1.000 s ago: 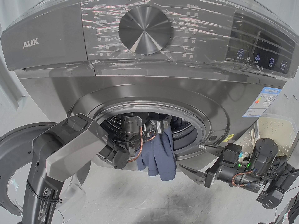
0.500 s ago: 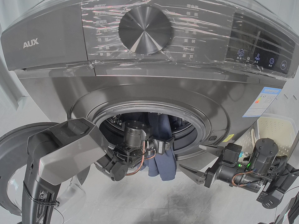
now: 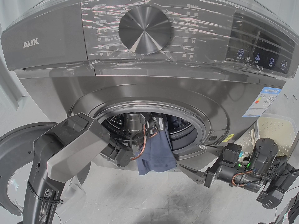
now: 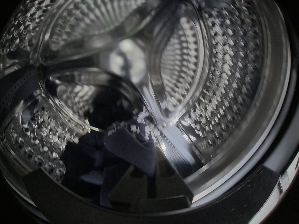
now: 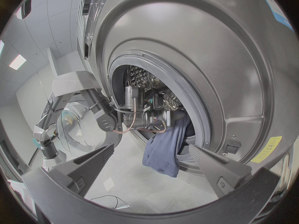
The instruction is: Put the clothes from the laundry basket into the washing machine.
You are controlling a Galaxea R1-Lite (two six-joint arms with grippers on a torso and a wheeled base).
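1. The left pincer (image 4: 150, 168) is inside the mouth of the washing machine (image 3: 155, 91), its fingers narrowed onto a fold of a navy garment (image 3: 155, 153).
2. From that grip the garment drapes out over the lower rim of the round opening, its lower part hanging outside against the machine's front.
3. More dark cloth lies low in the perforated drum (image 4: 218, 63).
4. The right pincer (image 3: 190, 157) is held outside, low and to the right of the opening, jaws spread wide and holding nothing.
5. The machine's door (image 3: 12, 159) stands open on the left.
6. A cream laundry basket (image 3: 275, 128) sits beside the machine on the right, behind the right arm.
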